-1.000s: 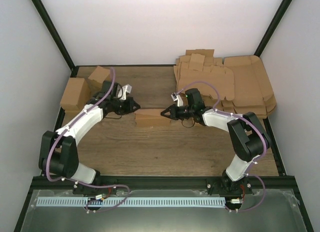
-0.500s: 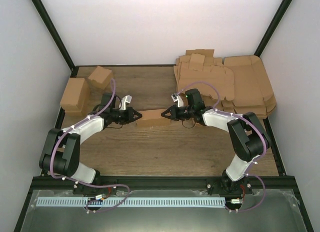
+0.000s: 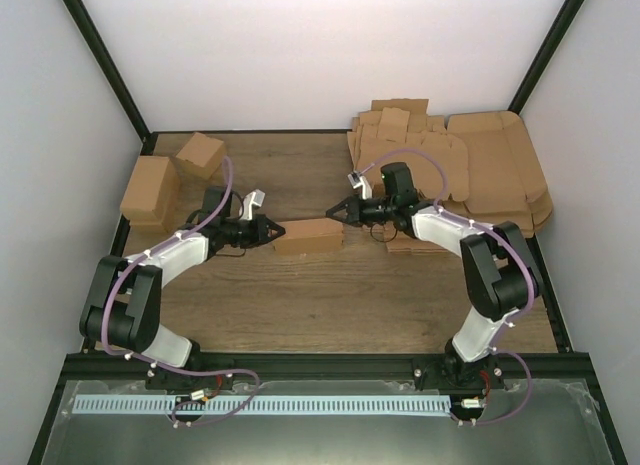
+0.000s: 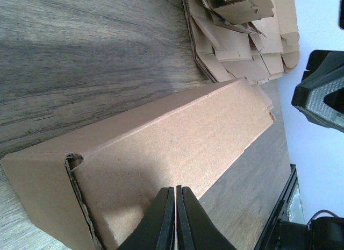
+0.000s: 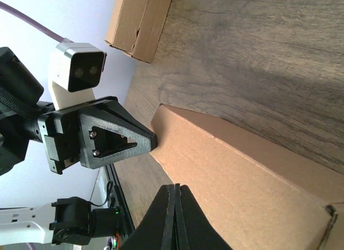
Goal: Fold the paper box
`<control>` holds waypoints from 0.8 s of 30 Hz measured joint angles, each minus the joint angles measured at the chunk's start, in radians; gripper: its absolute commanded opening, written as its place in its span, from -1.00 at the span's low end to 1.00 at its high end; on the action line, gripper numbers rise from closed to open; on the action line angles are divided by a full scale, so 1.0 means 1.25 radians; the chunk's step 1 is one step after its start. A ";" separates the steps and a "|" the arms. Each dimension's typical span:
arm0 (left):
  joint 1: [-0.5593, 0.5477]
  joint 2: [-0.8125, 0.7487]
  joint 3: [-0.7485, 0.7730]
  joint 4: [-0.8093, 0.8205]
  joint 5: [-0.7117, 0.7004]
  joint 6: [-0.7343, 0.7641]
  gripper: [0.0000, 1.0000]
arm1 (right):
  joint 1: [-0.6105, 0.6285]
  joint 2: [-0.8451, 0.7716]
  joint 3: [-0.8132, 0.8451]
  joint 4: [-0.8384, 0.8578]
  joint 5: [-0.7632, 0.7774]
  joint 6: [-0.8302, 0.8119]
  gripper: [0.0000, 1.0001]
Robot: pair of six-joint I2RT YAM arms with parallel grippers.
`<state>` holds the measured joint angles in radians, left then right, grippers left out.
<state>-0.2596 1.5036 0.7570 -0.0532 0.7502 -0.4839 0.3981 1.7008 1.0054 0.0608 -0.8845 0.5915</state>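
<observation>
The paper box (image 3: 308, 235) is a closed, shallow brown carton lying on the wooden table in mid-view. My left gripper (image 3: 277, 228) is shut and empty, its tips at the box's left end. In the left wrist view the shut left gripper (image 4: 175, 188) lies over the box's broad face (image 4: 177, 131). My right gripper (image 3: 334, 213) is shut and empty, just above and behind the box's right end. In the right wrist view the right gripper (image 5: 173, 186) hovers over the box (image 5: 242, 175), with the left gripper (image 5: 115, 138) touching the far end.
A big heap of flat cardboard sheets (image 3: 450, 170) fills the back right corner; it also shows in the left wrist view (image 4: 236, 29). Two folded cartons (image 3: 150, 185) (image 3: 200, 153) stand at the back left. Black frame rails border the table.
My left gripper came down to the box's left end and stayed there. My right gripper lifted off the box's right end and moved back. The box shifted slightly to the right.
</observation>
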 measured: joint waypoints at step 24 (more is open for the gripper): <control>0.042 -0.007 0.089 -0.078 0.078 0.013 -0.92 | -0.034 0.127 -0.060 0.185 -0.139 0.021 -0.99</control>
<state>-0.2077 1.4948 0.8688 -0.1501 0.8482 -0.4679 0.3557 1.8595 0.9310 0.2916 -1.0588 0.6182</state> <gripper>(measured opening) 0.039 0.010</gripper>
